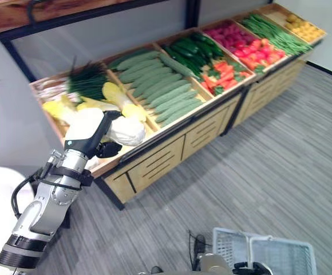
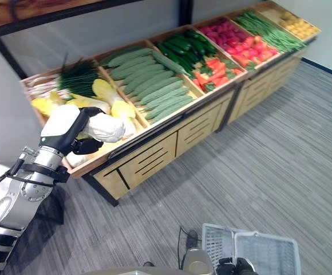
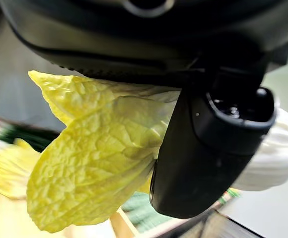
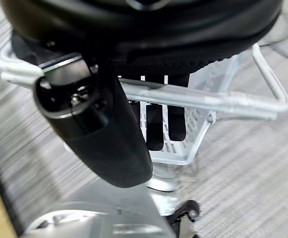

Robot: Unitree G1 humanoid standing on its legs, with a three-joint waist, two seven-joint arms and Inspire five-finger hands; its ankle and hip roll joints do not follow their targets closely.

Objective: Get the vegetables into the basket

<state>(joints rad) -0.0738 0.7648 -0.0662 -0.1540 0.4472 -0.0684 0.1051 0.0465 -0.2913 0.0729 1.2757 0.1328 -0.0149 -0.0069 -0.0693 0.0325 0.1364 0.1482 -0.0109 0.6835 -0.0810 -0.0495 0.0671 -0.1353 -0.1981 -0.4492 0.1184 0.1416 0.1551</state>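
Observation:
My left hand [image 1: 97, 137] is shut on a napa cabbage [image 1: 129, 133], white at the stem with crinkled yellow leaves [image 3: 94, 158]. It holds the cabbage just above the leftmost bin of the wooden vegetable stand [image 1: 172, 146]; my thumb [image 3: 203, 163] lies across the cabbage. More yellow cabbages [image 1: 117, 94] lie in that bin. Low at the front, my right hand [image 4: 99, 139] has its fingers curled round the handle [image 4: 208, 99] of a white plastic basket [image 1: 263, 252], which hangs over the grey floor.
The long stand runs from left to far right, with bins of chives [image 1: 89, 80], pale cucumbers [image 1: 160, 86], dark cucumbers [image 1: 192, 48], carrots [image 1: 226, 74], red vegetables [image 1: 246, 43], green beans [image 1: 275, 31] and yellow produce [image 1: 303, 26]. Open grey floor [image 1: 269, 172] lies between stand and basket.

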